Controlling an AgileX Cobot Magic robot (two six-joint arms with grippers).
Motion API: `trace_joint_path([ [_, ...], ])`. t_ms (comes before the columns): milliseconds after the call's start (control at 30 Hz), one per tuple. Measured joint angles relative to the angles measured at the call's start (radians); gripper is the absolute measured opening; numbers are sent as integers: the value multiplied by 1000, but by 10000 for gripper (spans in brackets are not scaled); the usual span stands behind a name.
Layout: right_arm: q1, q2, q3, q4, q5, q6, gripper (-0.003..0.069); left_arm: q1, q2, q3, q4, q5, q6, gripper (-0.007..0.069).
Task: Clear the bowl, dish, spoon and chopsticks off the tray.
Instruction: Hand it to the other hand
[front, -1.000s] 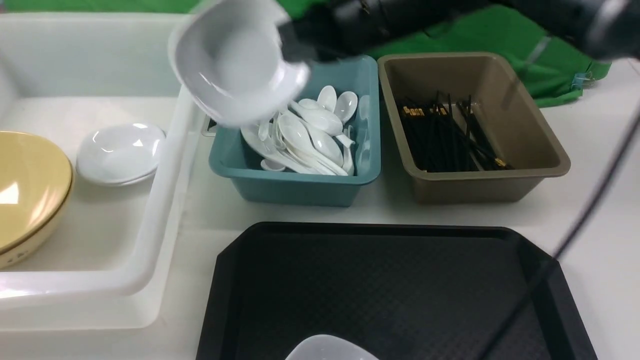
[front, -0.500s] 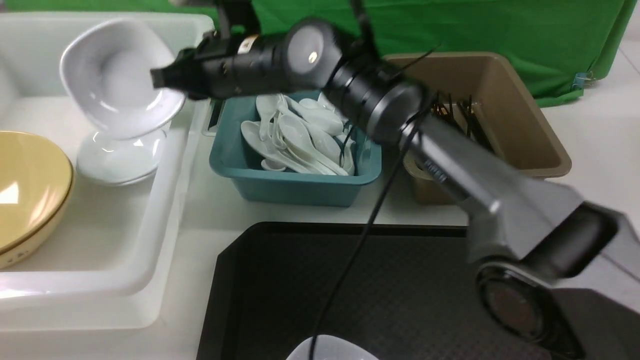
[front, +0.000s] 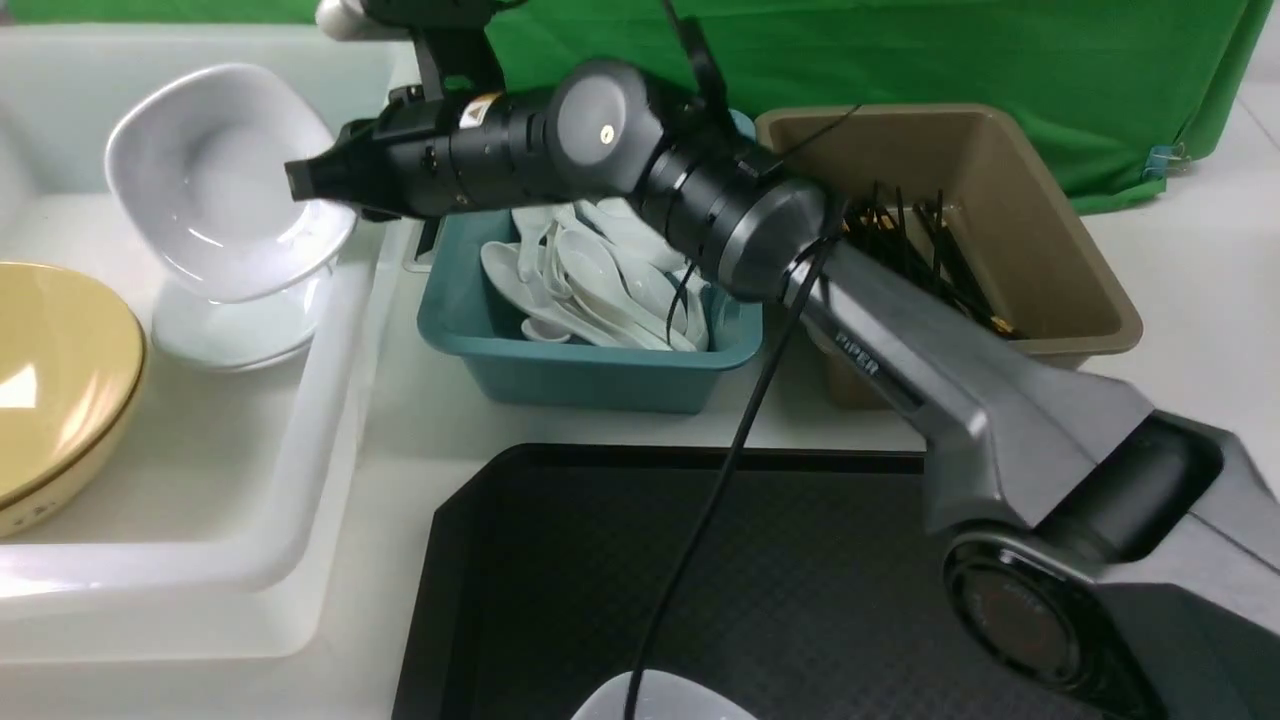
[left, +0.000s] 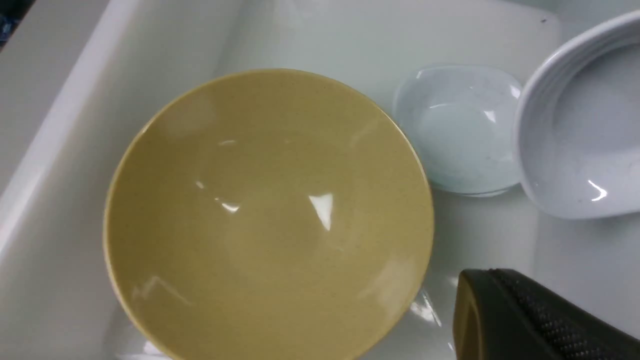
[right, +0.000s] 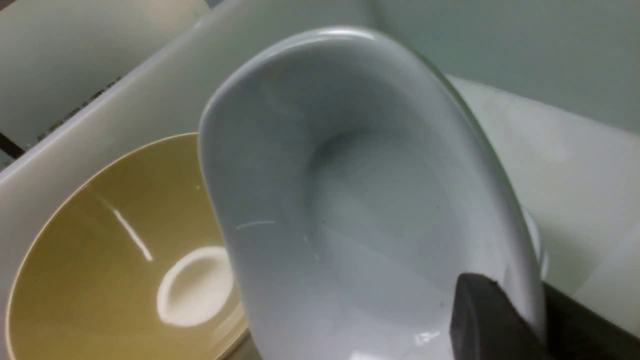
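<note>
At upper left the dish (front: 205, 170) is held clamped in the right gripper (front: 305, 188), the left gripper (left: 480, 310) with jaws together; passing the dish to the left gripper is needed

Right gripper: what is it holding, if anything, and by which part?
The right gripper pinches the small glossy white squarish dish by its rim, holding it tilted over the white tub.

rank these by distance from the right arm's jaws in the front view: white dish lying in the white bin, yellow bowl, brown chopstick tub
1. resting white dish: nearly under the right jaws, in the white bin.
2. yellow bowl: same bin, farther to the robot's left.
3. brown tub: on the robot's right, past the teal tub.
</note>
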Motion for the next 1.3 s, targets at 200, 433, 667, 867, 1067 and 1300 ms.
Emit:
trace_joint_path([
  [200, -27, -71, -33, -3, 204, -1, 25, 170, 137, -120, -489, 66, 329, -6],
  [433, -58, -113, -46, -6, 351, 27, 25, 357, 256, -181, -900, 162, 720, -3],
  [667, -58, -113, -46, -8, 371, 41, 25, 290, 326, -182, -883, 228, 831, 141],
  [867, -58, -113, -46, -8, 376, 42, 25, 155, 330, -181, -739, 140, 846, 456],
  [1067, -58, -113, -46, 0, 389, 43, 25, 108, 337, -181, -688, 87, 847, 643],
  [1300, -58, -113, -46, 119, 399, -8, 25, 108, 393, -181, -700, 72, 826, 629],
])
